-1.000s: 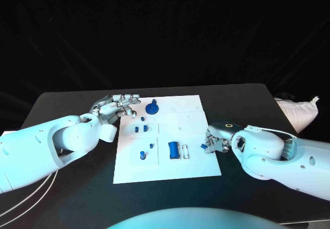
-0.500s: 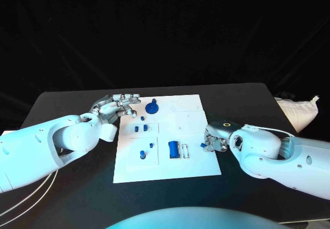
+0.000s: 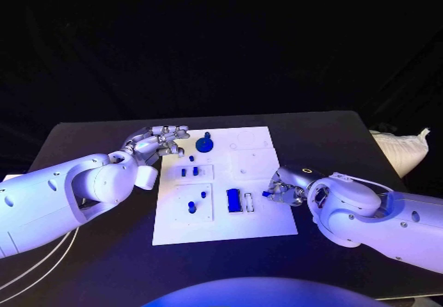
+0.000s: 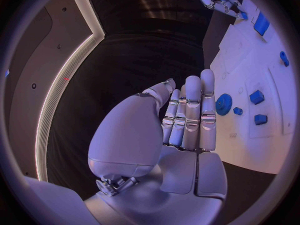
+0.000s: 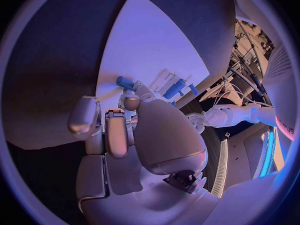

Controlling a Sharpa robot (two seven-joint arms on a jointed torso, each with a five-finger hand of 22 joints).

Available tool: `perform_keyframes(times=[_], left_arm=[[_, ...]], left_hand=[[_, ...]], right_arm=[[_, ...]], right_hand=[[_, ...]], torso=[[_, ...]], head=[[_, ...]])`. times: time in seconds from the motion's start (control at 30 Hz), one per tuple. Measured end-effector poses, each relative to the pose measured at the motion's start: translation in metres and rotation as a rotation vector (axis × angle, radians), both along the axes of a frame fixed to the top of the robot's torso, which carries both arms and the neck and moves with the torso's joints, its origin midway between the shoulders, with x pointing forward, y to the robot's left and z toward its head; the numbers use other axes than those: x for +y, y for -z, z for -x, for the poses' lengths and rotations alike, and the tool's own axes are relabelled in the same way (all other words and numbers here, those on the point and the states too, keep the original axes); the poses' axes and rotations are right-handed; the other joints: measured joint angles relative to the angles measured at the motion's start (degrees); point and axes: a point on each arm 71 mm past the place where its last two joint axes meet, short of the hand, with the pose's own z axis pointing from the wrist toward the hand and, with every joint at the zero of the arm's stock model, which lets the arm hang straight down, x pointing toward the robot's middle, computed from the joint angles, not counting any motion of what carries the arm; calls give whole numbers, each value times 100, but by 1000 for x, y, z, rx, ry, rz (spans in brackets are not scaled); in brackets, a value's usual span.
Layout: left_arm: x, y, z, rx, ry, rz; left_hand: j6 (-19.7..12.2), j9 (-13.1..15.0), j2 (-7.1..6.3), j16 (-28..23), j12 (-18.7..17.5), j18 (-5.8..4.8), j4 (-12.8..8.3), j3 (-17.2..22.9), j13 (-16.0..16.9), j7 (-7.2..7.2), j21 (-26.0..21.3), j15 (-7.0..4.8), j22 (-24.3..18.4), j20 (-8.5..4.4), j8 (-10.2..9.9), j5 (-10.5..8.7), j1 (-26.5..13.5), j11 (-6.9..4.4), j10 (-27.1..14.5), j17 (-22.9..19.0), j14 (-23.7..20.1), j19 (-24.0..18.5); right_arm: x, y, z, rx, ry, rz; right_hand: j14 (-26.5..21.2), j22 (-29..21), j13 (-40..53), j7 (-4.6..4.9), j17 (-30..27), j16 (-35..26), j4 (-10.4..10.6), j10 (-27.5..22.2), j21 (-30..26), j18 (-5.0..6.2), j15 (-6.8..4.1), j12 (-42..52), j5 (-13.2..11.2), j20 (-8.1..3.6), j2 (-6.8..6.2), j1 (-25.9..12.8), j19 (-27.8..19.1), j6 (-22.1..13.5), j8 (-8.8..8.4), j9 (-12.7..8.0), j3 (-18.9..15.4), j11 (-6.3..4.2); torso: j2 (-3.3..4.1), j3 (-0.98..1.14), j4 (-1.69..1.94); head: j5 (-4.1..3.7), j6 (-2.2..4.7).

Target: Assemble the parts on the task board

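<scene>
While the left hand [image 3: 159, 142] hovers empty beside the task board [image 3: 267, 217], the right hand [image 3: 284, 192] pinches a small blue part [image 3: 267, 193] at its edge.

Left arm reaches in over the table to the task board's [image 3: 221, 217] far left corner; left hand [image 3: 159, 142] is beside that edge, fingers [image 4: 190, 112] straight and pressed together, nothing held. Right arm reaches in from the right to the board's right edge; right hand [image 3: 284, 192] sits at that edge about midway, fingers curled, pinching a small blue part [image 5: 125, 81] at the fingertips.
</scene>
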Motion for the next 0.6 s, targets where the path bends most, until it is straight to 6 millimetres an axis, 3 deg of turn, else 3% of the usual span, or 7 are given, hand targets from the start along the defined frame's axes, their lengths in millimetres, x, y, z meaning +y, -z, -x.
perform_keyframes(times=[0.23,0.37,0.6], left_arm=[[0,0,0,0,1,0],[-1,0,0,0,1,1],[-2,0,0,0,2,1]], left_hand=[[0,0,0,0,0,0,0,0,0,0,0,0,0,0,0,0,0,0,0,0,0,0],[0,0,0,0,0,0,0,0,-1,0,0,0,0,0,0,0,0,0,0,0,0,0],[0,0,0,0,0,0,0,0,-1,0,0,0,1,0,0,0,0,0,0,1,0,0]], right_arm=[[0,-5,-2,42,104,-156],[5,-4,-1,80,136,-218],[14,-1,0,133,153,-265]], right_hand=[[0,-10,-12,12,0,0,209,32,0,0,0,-32,1,0,-402,-403,0,32,-4,88,521,-29],[0,-2,8,5,0,0,271,34,0,0,0,-32,2,0,-519,-521,0,39,-1,92,683,-28],[0,24,37,23,-1,0,307,35,6,0,1,-9,4,0,-617,-618,-1,64,3,113,837,-27]], torso=[[-3,-4,-3],[-3,-4,-4],[-3,-7,-7]], head=[[16,-4],[18,-9],[19,-10]])
